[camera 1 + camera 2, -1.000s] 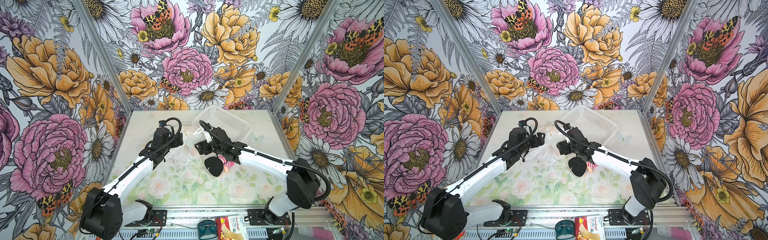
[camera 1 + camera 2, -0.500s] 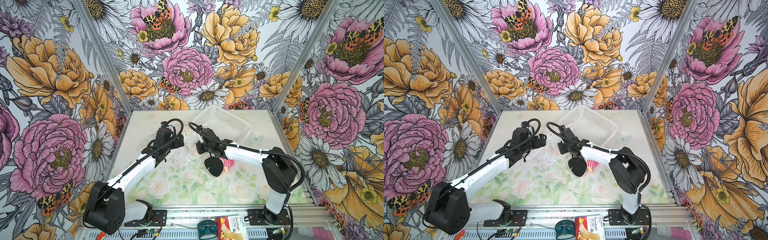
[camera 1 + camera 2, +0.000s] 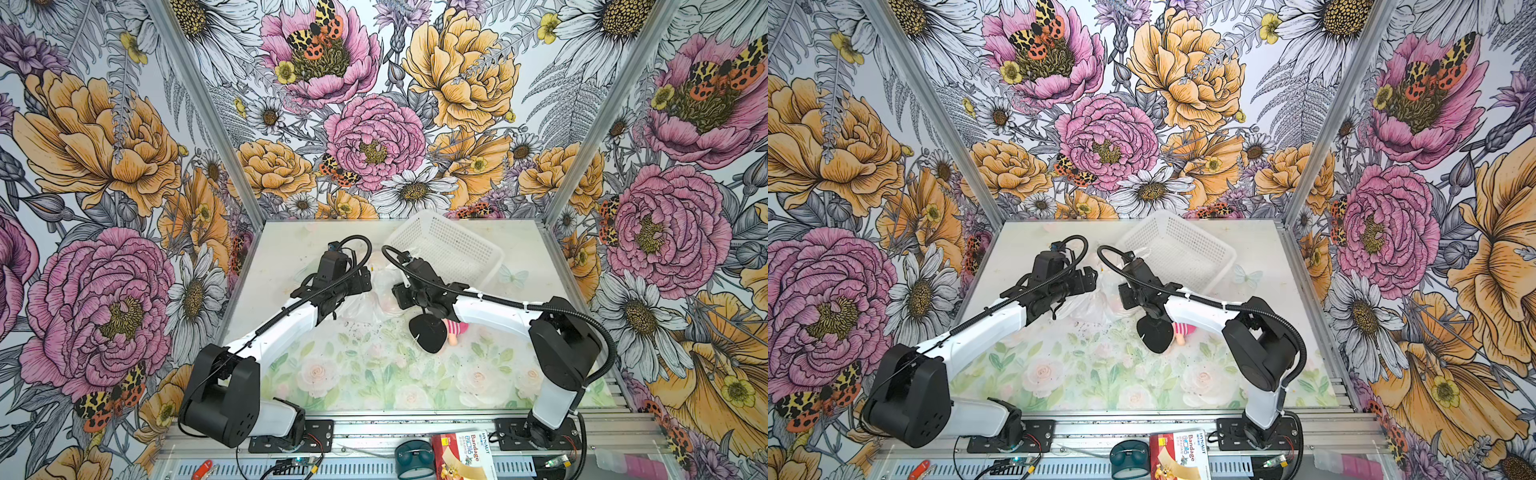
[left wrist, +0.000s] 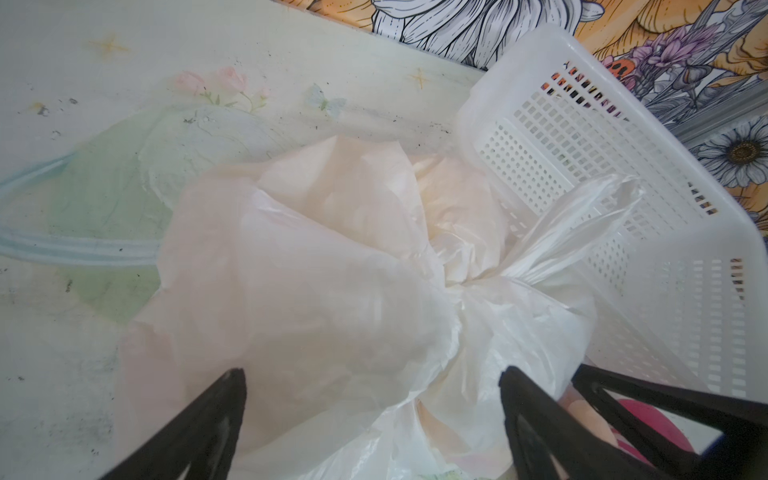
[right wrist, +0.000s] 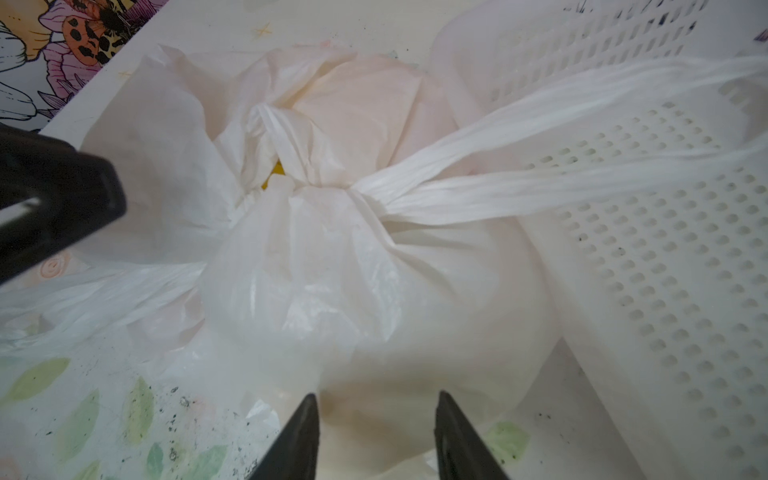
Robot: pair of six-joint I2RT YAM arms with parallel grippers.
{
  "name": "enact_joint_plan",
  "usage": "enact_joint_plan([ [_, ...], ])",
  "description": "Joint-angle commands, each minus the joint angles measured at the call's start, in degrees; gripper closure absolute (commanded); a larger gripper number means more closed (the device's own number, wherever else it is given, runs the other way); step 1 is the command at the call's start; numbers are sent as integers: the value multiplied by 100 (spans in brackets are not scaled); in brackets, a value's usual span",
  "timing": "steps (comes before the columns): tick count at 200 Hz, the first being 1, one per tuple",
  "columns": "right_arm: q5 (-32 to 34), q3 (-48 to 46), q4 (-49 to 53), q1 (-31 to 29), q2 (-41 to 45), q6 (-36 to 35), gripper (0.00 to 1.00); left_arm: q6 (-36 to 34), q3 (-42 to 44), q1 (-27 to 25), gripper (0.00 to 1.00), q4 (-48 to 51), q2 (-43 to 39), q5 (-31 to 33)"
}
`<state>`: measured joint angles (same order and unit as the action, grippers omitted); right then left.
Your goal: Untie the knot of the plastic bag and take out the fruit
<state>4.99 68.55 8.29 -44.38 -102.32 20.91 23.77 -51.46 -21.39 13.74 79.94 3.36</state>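
We see a thin white plastic bag (image 5: pixel 353 291) lying on the tabletop (image 5: pixel 104 415), pressed against a white perforated basket (image 5: pixel 665 249) and set between our two tools. The knot (image 5: pixel 320 183) sits on top of the bag as a small bunched tie. One handle loop (image 5: pixel 540 166) stretches from it across the basket. A speck of yellow fruit (image 5: pixel 274 172) shows in a gap just beside the knot.

Our left tool (image 4: pixel 372 376) hovers over the bag with jaws wide apart. Our right tool (image 5: pixel 376 397) also has its jaws apart and holds nothing.

We judge the film light, soft, slippery and easily torn. The firmer hold is probably the bunched handle strand close to the knot, not the loose bag wall.
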Motion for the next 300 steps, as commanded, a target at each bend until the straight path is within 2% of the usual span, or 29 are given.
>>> enact_joint_plan([
  [1,-135,3,-307,-74,189,1,30,57,-162,132,17,120,171,-162],
  [10,-95,45,-311,-79,133,-9,26,60,-187,168,26,120,248,-247],
  [22,-74,124,-311,-76,16,19,19,75,-219,203,31,120,306,-339],
  [38,-62,285,-287,-71,-222,45,12,85,-233,205,32,120,320,-373],
  [71,10,540,-241,-73,-601,105,13,75,-222,205,32,120,276,-370],
  [79,-24,580,-241,-73,-658,111,20,75,-228,205,32,120,276,-382],
  [90,-57,619,-241,-71,-708,120,35,75,-224,205,31,116,275,-401],
  [99,-46,637,-241,-74,-736,117,56,75,-233,203,31,120,276,-417],
  [104,-38,642,-240,-71,-745,115,72,75,-233,194,31,120,276,-423],
  [111,-4,642,-239,-73,-745,120,87,75,-233,193,30,118,272,-420],
  [119,37,621,-241,-72,-716,115,100,69,-233,185,28,113,259,-408],
  [148,133,296,-433,-74,-411,125,100,84,-200,174,17,120,197,-357],
  [171,-131,-263,-1073,-71,-17,108,100,61,-214,124,5,112,195,-362],
  [199,-493,-587,-1454,-73,255,-98,100,50,-280,107,4,120,358,-412],
  [213,-525,-606,-1488,-74,268,-133,100,40,-312,118,12,120,446,-464],
  [221,-557,-606,-1509,-75,236,-153,100,25,-334,118,21,114,477,-501],
  [241,-675,-574,-1586,-71,109,-196,100,5,-348,118,49,112,513,-569],
  [266,-636,-501,-1568,-71,-24,-209,100,-20,-373,108,91,86,536,-652],
  [273,-626,-490,-1565,-75,-41,-199,100,-26,-386,111,100,85,538,-652],
  [300,-534,-526,-1570,-75,-8,-197,100,-21,-332,109,100,31,471,-604],
])
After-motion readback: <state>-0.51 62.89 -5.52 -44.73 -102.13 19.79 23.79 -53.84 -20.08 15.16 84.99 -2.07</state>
